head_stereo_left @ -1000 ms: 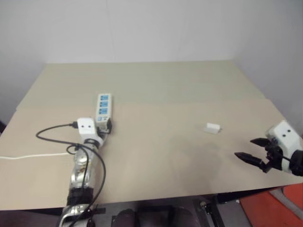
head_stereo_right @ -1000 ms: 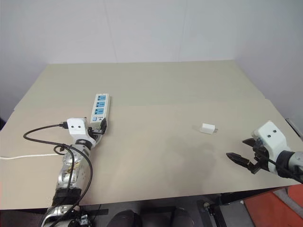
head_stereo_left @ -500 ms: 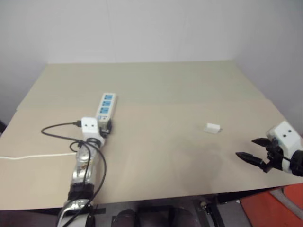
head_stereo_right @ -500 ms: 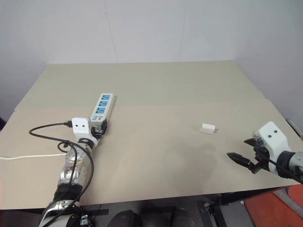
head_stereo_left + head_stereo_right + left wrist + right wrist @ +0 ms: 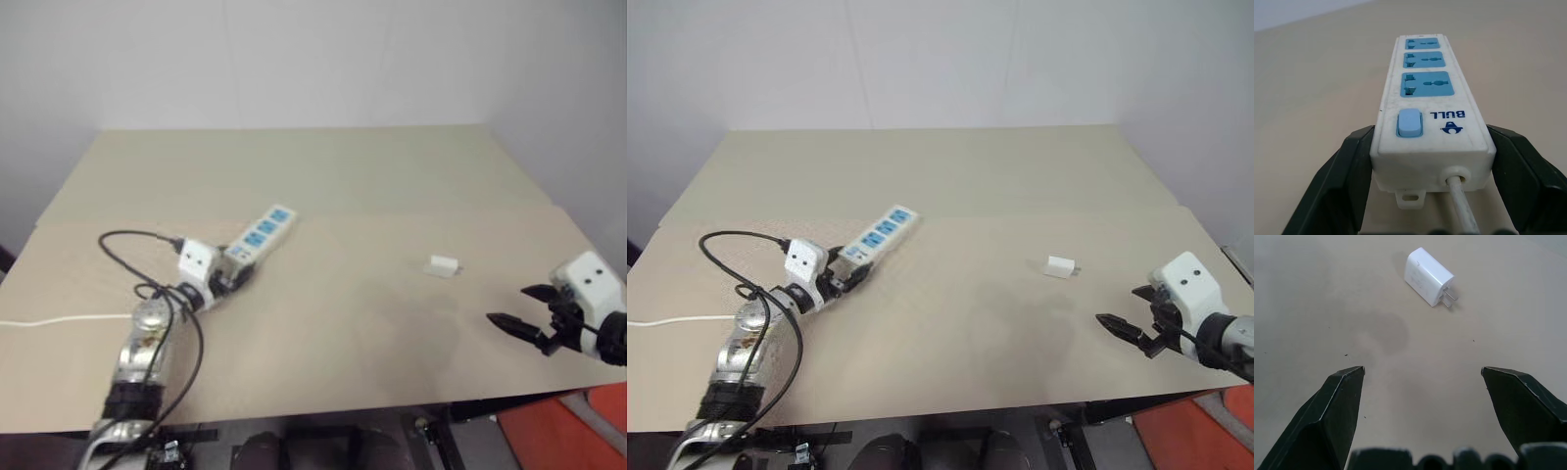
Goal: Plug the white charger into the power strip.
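The power strip (image 5: 258, 237) lies on the table's left half, angled with its far end toward the right. My left gripper (image 5: 231, 278) is shut on its switch end. In the left wrist view both fingers (image 5: 1342, 181) press the sides of the power strip (image 5: 1427, 122) by the blue switch, where the cord leaves it. The white charger (image 5: 442, 264) lies on its side at centre right, metal prongs showing on the charger (image 5: 1427, 275) in the right wrist view. My right gripper (image 5: 522, 311) hovers open near the front right edge, short of the charger, fingers (image 5: 1337, 411) spread with nothing between them.
The strip's thin white cord (image 5: 59, 321) trails off toward the table's left edge. A black cable (image 5: 132, 240) loops over my left arm. The tan table (image 5: 333, 176) ends at a white wall behind. Something red (image 5: 558, 431) sits below the front right corner.
My left gripper closed on the strip's switch end and swung it, so the strip's far end now points toward the right instead of straight away. The right gripper stayed put.
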Available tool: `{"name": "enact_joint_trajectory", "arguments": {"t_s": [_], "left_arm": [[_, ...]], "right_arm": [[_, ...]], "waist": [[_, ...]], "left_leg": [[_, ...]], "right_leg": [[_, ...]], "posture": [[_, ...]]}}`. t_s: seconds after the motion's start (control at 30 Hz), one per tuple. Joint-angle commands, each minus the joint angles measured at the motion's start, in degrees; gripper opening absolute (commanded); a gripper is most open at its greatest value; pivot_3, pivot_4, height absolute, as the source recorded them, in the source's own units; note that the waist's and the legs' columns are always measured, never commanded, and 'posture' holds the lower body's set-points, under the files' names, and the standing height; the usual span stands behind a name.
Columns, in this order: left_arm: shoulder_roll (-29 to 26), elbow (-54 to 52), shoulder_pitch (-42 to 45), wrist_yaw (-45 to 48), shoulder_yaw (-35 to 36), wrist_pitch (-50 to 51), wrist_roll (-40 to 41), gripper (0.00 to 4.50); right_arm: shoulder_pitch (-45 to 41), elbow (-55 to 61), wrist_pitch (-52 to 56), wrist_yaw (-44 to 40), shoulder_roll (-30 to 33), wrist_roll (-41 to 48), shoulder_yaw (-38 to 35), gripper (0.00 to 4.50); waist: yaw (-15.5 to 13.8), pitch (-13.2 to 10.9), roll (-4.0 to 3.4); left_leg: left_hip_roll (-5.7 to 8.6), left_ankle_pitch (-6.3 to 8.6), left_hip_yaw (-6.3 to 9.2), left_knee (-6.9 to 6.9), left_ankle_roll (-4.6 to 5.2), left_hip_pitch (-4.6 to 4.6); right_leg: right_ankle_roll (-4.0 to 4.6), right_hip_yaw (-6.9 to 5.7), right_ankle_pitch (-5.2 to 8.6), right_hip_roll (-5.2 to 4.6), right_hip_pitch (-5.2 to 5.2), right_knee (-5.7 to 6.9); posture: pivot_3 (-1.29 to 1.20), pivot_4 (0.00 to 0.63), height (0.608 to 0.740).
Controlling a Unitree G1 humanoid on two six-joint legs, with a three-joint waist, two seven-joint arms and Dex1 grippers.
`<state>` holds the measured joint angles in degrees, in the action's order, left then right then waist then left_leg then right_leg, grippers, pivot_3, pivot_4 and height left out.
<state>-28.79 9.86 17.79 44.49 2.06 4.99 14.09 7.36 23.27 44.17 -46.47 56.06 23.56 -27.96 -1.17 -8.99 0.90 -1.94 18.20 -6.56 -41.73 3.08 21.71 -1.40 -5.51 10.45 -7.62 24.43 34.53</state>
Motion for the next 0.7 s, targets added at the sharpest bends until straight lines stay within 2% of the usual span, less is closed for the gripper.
{"name": "enact_joint_trajectory", "arguments": {"t_s": [0.03,0.2,0.27,0.33,0.47,0.7], "left_arm": [[-3.5,-0.5,-0.6,12.5,-2.3,-2.3,2.9,3.22],[-1.4,9.6,4.5,9.5,-2.0,-5.0,-0.2,3.22],[-0.1,12.0,5.3,12.6,-0.9,-9.3,2.0,3.97],[1.0,13.9,5.9,13.2,-0.3,-15.0,1.9,4.48],[1.1,16.2,6.7,14.7,0.1,-19.5,1.7,4.48],[-1.3,9.3,3.1,20.8,4.5,-15.3,10.4,4.48]], "right_arm": [[-0.5,2.0,0.0,1.3,-0.5,0.0,-0.4,4.50],[0.2,2.6,0.3,1.7,-0.8,0.1,-0.7,4.50],[0.4,2.8,0.5,1.7,-0.6,0.1,-1.0,4.50],[0.7,3.2,0.7,1.7,-0.5,0.3,-1.3,4.50],[1.3,3.6,1.1,1.6,-0.4,0.5,-2.0,4.50],[1.4,3.1,0.6,1.2,-0.3,0.5,-2.0,4.50]], "waist": [[0.1,0.0,-0.01],[-0.2,0.0,-0.03],[-0.2,0.0,-0.03],[0.0,0.0,-0.02],[0.2,0.0,-0.01],[0.5,0.0,-0.02]], "left_leg": [[0.00,0.00,0.00,0.00,0.00,0.00],[0.02,0.04,0.03,0.00,0.07,0.00],[0.03,0.05,0.03,0.00,0.09,-0.03],[0.03,0.05,0.01,0.00,0.09,0.01],[0.06,0.04,0.01,0.00,0.07,0.09],[-0.01,0.04,0.03,0.00,0.08,0.06]], "right_leg": [[0.00,0.00,0.01,0.00,0.01,0.01],[-0.01,-0.01,0.01,0.00,-0.04,-0.02],[-0.02,0.00,0.00,0.00,-0.08,-0.03],[-0.02,0.00,-0.01,0.00,-0.03,-0.07],[-0.01,-0.02,-0.03,0.00,0.00,-0.13],[-0.02,0.00,-0.03,0.00,0.00,-0.11]], "posture": [[0.00,0.150,0.740],[0.00,0.150,0.740],[0.00,0.150,0.740],[0.00,0.150,0.740],[0.00,0.150,0.740],[0.00,0.150,0.740]]}}
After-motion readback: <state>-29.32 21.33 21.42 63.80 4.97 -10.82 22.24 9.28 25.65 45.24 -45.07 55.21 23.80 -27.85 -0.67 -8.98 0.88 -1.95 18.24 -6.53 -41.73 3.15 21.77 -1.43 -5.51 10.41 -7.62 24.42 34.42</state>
